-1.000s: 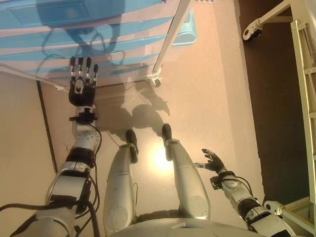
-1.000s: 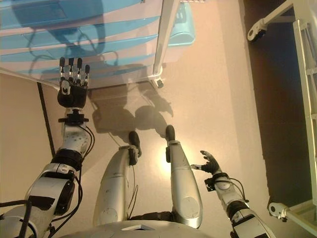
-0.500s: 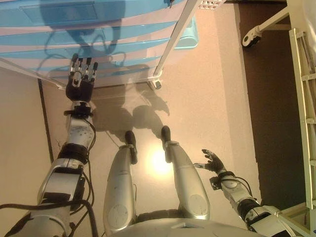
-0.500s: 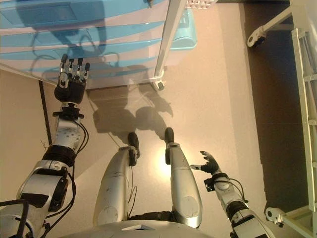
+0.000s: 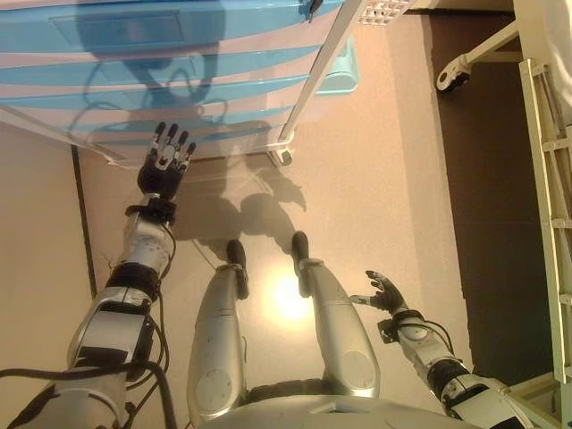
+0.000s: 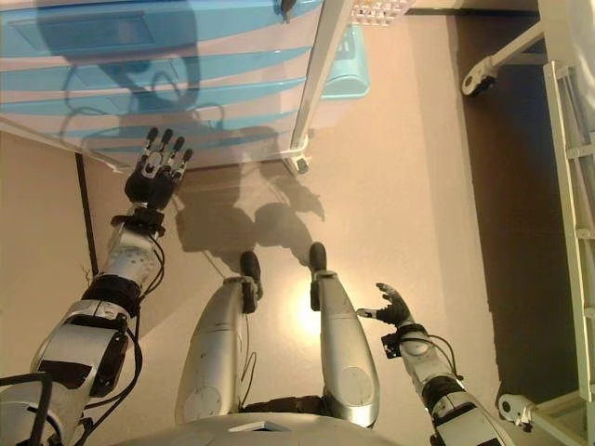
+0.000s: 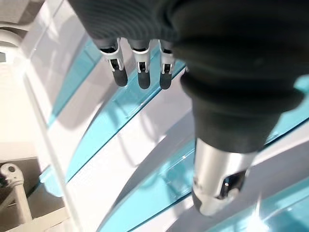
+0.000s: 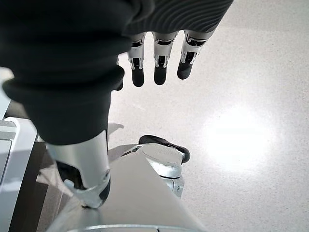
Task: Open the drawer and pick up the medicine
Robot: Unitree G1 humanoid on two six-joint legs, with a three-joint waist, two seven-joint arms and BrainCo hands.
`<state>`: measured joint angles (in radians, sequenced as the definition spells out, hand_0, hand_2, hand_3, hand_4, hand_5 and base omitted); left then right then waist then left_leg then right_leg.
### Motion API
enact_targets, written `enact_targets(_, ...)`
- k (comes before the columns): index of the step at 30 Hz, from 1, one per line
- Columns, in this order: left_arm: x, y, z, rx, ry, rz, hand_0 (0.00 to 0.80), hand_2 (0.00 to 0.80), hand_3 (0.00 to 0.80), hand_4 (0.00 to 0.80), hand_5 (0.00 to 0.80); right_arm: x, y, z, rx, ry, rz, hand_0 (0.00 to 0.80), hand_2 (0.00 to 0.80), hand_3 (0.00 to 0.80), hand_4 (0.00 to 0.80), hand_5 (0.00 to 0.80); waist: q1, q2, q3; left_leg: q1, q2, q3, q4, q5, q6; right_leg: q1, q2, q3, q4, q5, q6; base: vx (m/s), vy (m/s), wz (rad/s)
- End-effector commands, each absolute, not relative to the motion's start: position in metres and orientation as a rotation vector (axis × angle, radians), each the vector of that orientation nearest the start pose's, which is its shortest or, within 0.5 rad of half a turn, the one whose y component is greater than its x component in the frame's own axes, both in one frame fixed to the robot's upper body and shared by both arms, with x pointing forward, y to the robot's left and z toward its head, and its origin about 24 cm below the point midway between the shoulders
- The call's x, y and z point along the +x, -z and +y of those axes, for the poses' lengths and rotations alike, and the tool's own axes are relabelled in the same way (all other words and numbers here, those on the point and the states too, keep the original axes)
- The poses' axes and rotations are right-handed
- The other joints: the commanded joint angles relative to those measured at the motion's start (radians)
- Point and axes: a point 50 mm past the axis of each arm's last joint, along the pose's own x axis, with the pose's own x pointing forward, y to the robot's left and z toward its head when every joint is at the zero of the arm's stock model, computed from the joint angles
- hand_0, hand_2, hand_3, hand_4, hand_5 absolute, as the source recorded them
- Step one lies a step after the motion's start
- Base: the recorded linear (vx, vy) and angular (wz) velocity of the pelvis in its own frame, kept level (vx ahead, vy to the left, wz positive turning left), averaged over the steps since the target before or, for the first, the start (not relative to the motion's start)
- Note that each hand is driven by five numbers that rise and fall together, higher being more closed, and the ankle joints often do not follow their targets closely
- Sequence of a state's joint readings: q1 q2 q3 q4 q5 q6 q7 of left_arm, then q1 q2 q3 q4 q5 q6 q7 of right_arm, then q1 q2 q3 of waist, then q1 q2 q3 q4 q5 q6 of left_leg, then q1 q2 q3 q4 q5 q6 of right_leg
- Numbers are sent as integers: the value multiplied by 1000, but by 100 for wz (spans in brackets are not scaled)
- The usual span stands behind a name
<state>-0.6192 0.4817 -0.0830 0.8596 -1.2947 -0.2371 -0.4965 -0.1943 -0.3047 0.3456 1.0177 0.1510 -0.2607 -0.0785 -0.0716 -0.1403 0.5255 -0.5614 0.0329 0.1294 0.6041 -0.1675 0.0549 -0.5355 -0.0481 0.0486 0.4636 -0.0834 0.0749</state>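
A drawer unit (image 5: 179,80) with pale fronts and translucent blue drawers stands at the top left of the eye views. All its drawers look closed. My left hand (image 5: 164,161) is raised in front of the lowest drawers, fingers straight and spread, holding nothing. In the left wrist view its fingers (image 7: 140,72) point at the blue and white drawer fronts (image 7: 120,145) from close by. My right hand (image 5: 386,292) hangs low at the right, open and empty; its fingers (image 8: 157,67) show over the bare floor. No medicine is in view.
A white post of the unit (image 5: 308,80) ends in a caster (image 5: 284,157) on the beige floor. A white wheeled frame (image 5: 465,63) and a ladder-like rack (image 5: 550,179) stand at the right over a dark floor strip. A dark line (image 5: 82,223) runs down the floor at the left.
My left hand has drawn back a little and turned to the right, off the lower drawer fronts. The right hand has not moved. The camera has shifted slightly.
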Motion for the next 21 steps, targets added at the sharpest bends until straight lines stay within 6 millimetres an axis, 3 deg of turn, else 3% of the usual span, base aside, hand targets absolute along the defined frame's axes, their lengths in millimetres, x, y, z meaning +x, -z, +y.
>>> enact_targets(1, 349, -98, 265, -686, 150, -288, 0, 0, 0, 0, 0, 212, 99, -194, -319, -121, 574, 0, 0, 0, 0, 0, 22, -2, -11, -16, -63, 17, 58, -86, 21, 63, 24, -28, -122, 103, -8, 0, 0, 0)
enact_targets(10, 345, -106, 262, -735, 234, -414, 0, 0, 0, 0, 0, 211, 101, -191, -327, -142, 581, 0, 0, 0, 0, 0, 27, -9, -6, -21, -61, 17, 68, -86, 22, 67, 33, -29, -118, 100, -9, 0, 0, 0)
enact_targets(21, 353, -161, 264, -781, 354, -644, 0, 0, 0, 0, 0, 202, 106, -188, -335, -165, 605, 0, 0, 0, 0, 0, 24, -13, -7, -25, -61, 10, 101, -85, 23, 86, 45, -24, -111, 90, -10, 17, -6, 0)
